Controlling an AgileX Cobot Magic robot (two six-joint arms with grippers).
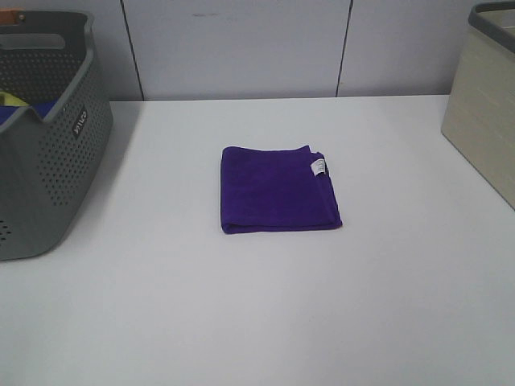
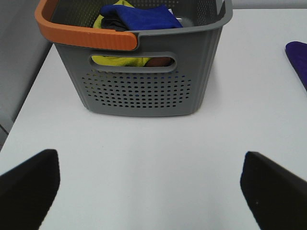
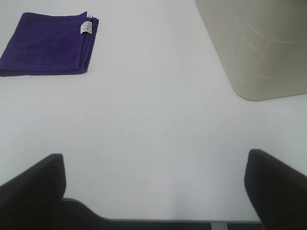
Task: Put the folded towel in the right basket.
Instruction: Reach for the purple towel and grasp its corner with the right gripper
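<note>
A folded purple towel [image 1: 276, 191] with a small white label lies flat in the middle of the white table; it also shows in the right wrist view [image 3: 48, 44], and its edge shows in the left wrist view [image 2: 298, 57]. The right basket [image 1: 485, 104] is beige with a grey rim and stands at the table's right edge; the right wrist view shows its wall [image 3: 259, 48]. My left gripper [image 2: 152, 184] is open and empty near the grey basket. My right gripper [image 3: 156, 184] is open and empty. Neither gripper shows in the exterior high view.
A grey perforated basket [image 1: 40, 137] with an orange handle [image 2: 81, 36] stands at the left and holds blue and yellow cloths [image 2: 139, 17]. A panelled wall [image 1: 241, 48] runs behind the table. The table's front edge [image 3: 158, 221] lies close under the right gripper.
</note>
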